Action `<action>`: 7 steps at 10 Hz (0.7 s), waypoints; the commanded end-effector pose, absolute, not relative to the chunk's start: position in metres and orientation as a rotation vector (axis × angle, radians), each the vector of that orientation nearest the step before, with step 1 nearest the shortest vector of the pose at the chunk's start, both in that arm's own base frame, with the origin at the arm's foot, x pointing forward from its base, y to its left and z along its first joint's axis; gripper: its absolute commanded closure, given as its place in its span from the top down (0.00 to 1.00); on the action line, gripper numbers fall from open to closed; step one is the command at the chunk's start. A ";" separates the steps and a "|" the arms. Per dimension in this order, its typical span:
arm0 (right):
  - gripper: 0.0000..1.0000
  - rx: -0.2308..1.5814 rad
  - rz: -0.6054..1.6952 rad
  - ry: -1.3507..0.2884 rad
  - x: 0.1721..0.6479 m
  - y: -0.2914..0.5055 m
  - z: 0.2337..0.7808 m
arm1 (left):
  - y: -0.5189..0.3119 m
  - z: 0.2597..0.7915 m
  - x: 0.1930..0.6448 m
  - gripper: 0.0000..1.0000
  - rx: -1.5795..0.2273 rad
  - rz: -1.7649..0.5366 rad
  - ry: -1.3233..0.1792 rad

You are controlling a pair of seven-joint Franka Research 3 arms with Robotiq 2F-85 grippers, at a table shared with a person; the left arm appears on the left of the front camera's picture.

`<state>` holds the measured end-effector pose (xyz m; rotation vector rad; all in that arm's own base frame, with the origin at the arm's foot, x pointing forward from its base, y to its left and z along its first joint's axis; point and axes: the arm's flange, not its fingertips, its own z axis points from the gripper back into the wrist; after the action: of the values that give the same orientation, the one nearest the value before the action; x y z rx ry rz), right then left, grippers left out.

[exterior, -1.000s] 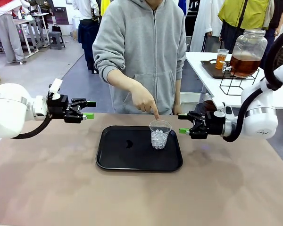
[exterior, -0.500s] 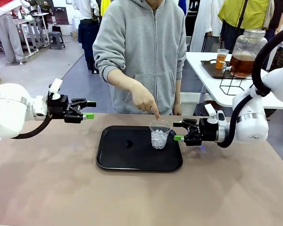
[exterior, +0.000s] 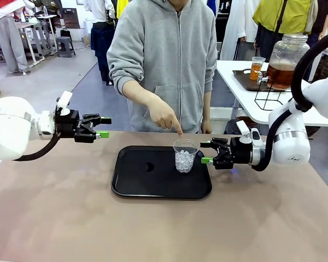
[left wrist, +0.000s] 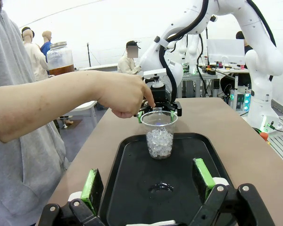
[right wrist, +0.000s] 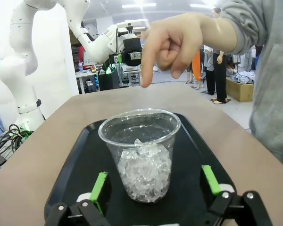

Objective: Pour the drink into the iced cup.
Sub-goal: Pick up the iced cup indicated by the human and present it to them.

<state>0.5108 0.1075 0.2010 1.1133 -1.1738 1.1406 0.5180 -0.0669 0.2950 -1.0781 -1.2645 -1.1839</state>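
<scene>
The iced cup (exterior: 185, 155), clear plastic and about half full of ice, stands on the right half of a black tray (exterior: 136, 180), roughly midway between the tray's far and near edges. The drink (exterior: 283, 76) is nowhere near it. It sits amber in a big glass jar (exterior: 287, 46) on a white side table (exterior: 235, 73), well apart beyond the bench's far right corner.

The right gripper (exterior: 205, 152) is level with the cup, its jaws spread wide and its tips just beside the cup's right wall. I cannot tell whether they touch. To my eye that is where trouble could start:
- A thin cup like this would likely buckle under a hard squeeze.
- A tip that catches the wall on the way in could tip it and scatter ice over the tray.
- The person's hand (exterior: 165, 117) points down just above the far rim, so a finger sits close to the closing jaws.
- A pour onto piled ice could splash over the rim.

The left gripper (exterior: 105, 127) hangs with its jaws apart too, off the tray's far left corner, holding nothing.

The bench (exterior: 54, 218) is plain tan and bare apart from the tray, which carries one small glossy mark (exterior: 147, 167) left of the cup. Beyond it is a busy workroom, with people standing about.
</scene>
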 end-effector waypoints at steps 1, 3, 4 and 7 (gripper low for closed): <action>1.00 1.117 1.161 -1.145 0.516 0.118 0.200 | -0.067 0.297 0.518 1.00 -1.084 -1.184 -1.268; 1.00 1.145 1.173 -1.114 0.516 0.126 0.201 | -0.067 0.297 0.518 1.00 -1.084 -1.184 -1.268; 1.00 1.148 1.177 -1.109 0.517 0.128 0.200 | -0.067 0.297 0.518 1.00 -1.084 -1.184 -1.268; 1.00 1.164 1.194 -1.081 0.517 0.139 0.200 | -0.067 0.297 0.518 1.00 -1.084 -1.184 -1.268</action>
<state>0.5078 0.1331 0.1986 1.1611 -1.1310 1.1802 0.5180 -0.0669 0.2950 -1.0781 -1.2645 -1.1839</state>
